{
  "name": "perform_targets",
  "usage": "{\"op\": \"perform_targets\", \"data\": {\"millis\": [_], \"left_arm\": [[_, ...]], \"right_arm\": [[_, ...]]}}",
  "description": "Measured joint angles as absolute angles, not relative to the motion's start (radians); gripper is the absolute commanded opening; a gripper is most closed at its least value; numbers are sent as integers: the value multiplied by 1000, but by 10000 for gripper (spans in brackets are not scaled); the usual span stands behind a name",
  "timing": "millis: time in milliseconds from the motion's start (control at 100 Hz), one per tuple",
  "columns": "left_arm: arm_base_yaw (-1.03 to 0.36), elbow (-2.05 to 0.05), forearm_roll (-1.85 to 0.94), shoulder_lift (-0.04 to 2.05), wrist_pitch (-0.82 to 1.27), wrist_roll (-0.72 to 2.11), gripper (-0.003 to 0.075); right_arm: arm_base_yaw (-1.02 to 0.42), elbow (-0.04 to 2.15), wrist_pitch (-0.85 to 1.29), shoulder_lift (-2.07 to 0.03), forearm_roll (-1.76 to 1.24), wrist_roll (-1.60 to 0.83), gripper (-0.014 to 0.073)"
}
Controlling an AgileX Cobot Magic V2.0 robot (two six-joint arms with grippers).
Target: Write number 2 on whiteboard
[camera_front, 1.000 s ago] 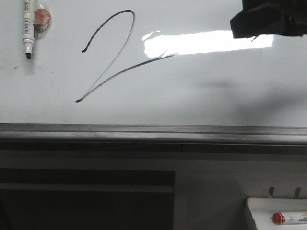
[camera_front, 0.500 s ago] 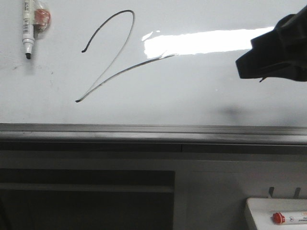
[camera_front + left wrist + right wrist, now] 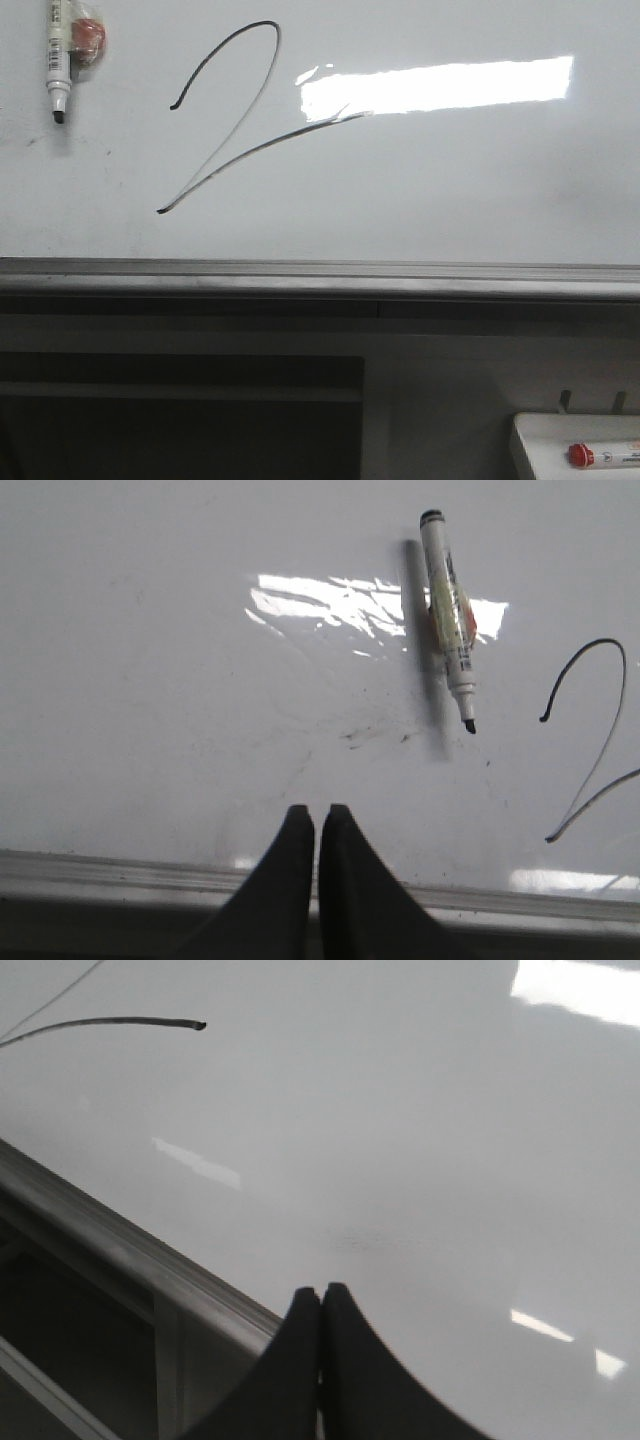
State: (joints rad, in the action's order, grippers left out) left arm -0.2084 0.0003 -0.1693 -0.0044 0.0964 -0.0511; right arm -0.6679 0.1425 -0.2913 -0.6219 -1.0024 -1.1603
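The number 2 (image 3: 240,110) is a thin black slanted stroke on the whiteboard (image 3: 450,190), left of the bright glare. Part of it shows in the left wrist view (image 3: 600,740), and its tail end shows in the right wrist view (image 3: 120,1023). An uncapped white marker (image 3: 58,60) lies on the board at top left; it also shows in the left wrist view (image 3: 447,610). My left gripper (image 3: 316,810) is shut and empty over the board's lower edge. My right gripper (image 3: 321,1290) is shut and empty near the edge rail. Neither gripper shows in the front view.
The grey metal rail (image 3: 320,275) runs along the board's lower edge. A small white tray (image 3: 530,450) with a red-capped marker (image 3: 600,456) stands at lower right. A reddish lump in clear wrapping lies beside the uncapped marker. Faint dark smudges (image 3: 370,735) mark the board.
The right arm's dark gripper, seen at the upper right of the front view, moved down and right and has left that view. The stroke and marker have not moved.
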Motion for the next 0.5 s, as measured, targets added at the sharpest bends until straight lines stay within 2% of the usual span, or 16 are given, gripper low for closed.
{"op": "perform_targets", "data": {"millis": [210, 500], "left_arm": [[-208, 0, -166, -4, 105, -51, -20], [-208, 0, -166, -4, 106, -51, -20]], "right_arm": [[-668, 128, -277, -505, -992, -1162, -71], [-668, 128, -266, -491, -990, -1162, -71]]}}
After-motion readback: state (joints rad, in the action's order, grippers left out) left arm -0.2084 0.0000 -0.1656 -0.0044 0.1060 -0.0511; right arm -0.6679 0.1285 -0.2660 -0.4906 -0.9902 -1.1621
